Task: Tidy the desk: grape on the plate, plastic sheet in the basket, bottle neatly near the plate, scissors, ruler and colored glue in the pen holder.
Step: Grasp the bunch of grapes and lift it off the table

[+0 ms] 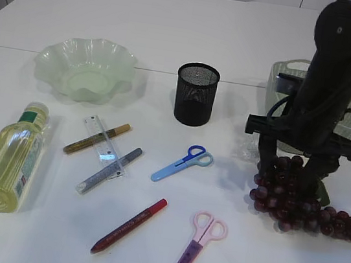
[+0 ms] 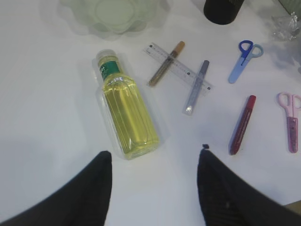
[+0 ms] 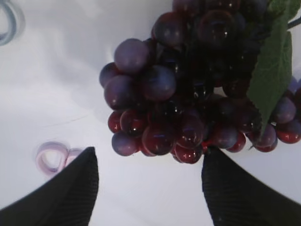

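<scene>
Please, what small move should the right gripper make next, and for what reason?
Probably lower a little and close. The right gripper is open, its fingers spread on either side of the near end of the grape bunch, which lies on the table, not on the plate. The exterior view shows the arm right over the bunch, so a grasp seems the natural step before carrying it there.

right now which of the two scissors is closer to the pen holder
The blue scissors. They lie just below the black mesh pen holder, while the pink scissors lie farther off at the table's front edge.
</scene>
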`<action>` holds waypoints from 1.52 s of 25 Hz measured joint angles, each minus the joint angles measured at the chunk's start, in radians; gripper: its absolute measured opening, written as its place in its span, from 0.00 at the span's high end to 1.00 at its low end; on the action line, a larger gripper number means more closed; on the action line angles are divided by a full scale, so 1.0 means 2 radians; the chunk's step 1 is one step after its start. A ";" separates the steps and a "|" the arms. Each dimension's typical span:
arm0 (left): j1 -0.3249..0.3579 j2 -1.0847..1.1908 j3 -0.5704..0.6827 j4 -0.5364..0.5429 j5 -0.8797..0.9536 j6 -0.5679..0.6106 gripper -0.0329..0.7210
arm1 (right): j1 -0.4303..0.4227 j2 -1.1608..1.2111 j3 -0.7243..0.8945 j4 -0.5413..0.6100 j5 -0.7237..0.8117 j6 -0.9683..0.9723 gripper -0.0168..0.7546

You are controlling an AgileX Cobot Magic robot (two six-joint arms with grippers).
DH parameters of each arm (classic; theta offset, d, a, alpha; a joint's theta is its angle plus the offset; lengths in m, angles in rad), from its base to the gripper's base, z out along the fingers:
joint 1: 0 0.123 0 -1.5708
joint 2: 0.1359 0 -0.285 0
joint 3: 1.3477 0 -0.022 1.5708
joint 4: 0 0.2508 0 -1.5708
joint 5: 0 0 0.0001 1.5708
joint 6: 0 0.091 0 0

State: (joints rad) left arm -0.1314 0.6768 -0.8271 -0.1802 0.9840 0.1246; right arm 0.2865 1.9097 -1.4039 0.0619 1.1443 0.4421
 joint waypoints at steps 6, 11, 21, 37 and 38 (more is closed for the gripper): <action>0.000 0.000 0.000 0.000 0.002 0.000 0.40 | 0.000 0.019 -0.005 -0.015 -0.009 0.008 0.27; 0.000 0.000 0.000 0.000 0.004 0.000 0.40 | 0.000 0.022 -0.011 -0.036 -0.014 0.010 0.27; 0.000 0.000 0.000 0.000 0.005 0.000 0.40 | 0.000 0.053 -0.027 -0.031 -0.012 0.010 0.27; 0.000 0.000 0.000 0.000 0.007 -0.001 0.40 | 0.000 0.093 -0.050 -0.056 0.023 0.011 0.27; 0.000 0.000 0.000 0.000 0.007 -0.001 0.40 | 0.000 0.093 -0.050 -0.058 0.023 0.011 0.27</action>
State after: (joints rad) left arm -0.1314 0.6768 -0.8271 -0.1802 0.9989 0.1230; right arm 0.2865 2.0962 -1.5031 -0.0547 1.1913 0.4644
